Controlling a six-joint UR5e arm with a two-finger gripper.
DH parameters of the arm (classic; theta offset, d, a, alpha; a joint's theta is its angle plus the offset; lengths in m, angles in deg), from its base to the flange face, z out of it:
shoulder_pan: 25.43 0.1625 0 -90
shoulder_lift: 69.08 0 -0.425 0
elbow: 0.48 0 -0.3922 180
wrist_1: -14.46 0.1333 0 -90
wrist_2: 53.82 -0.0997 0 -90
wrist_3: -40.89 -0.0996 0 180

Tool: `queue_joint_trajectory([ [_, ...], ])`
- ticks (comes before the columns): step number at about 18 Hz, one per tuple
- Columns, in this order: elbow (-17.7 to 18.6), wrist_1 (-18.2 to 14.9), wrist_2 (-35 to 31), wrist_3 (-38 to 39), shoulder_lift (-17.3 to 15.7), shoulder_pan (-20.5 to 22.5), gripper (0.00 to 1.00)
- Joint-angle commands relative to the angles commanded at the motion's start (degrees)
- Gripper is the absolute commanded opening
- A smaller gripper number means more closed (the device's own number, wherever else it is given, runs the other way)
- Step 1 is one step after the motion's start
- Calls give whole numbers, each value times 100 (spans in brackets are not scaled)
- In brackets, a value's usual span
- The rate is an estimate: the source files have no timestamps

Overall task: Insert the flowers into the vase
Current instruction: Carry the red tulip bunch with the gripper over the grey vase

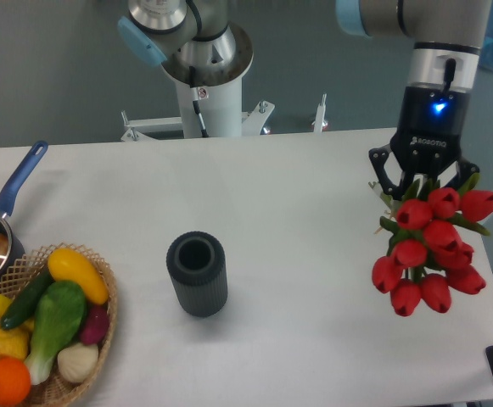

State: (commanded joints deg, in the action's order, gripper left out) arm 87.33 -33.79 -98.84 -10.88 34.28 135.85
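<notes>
White table (297, 195) — gripper (422, 188) at right pinching the flowers (433, 250) among stems; bunch looks light, floppy, top-heavy — vase (197, 273) well left.

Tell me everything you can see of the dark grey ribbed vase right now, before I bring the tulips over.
The dark grey ribbed vase is a small cylinder with fine vertical ribs, matte like rubber or plastic. It stands upright on the white table, its round mouth open and looking empty. Nothing touches it but the table. The wicker basket of toy vegetables sits apart on its left; the bunch of red tulips, held in the black two-finger gripper, hangs well off to its right.
</notes>
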Motion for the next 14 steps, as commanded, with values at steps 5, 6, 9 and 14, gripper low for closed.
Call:
queue_joint_trajectory([
  [5, -9, 9, 590, -35, 35, -105, 4],
  [6, 0, 17, 722, -44, 35, -167, 4],
  [9, 0, 9, 1065, -114, 70, -263, 4],
  [14, 254, 18, 1565, -631, 132, -746, 4],
])
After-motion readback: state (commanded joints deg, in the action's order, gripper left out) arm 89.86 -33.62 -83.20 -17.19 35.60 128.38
